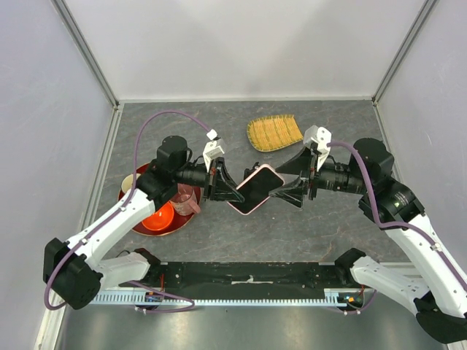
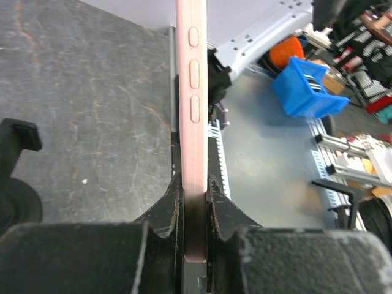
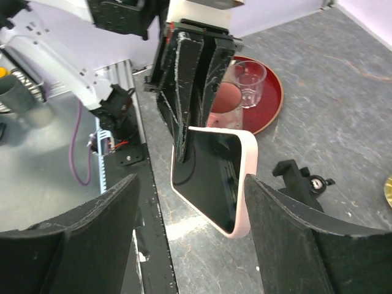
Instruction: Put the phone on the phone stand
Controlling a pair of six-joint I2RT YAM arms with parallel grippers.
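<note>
Left gripper (image 2: 195,202) clamps one end of the phone (image 1: 254,189), lifted mid-table. Right gripper (image 3: 191,184) is spread around the free end. We judge the phone stiff, light and glossy-slick; pinch the flat faces.

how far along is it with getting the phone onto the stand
Done: the phone looks lifted off the table, pinched by the left gripper. In hand: the right gripper is open, with a finger on either side of the phone's free end, not gripping it. Left: the phone stand sits empty on the table nearby, so the placing itself is not yet done.
</note>
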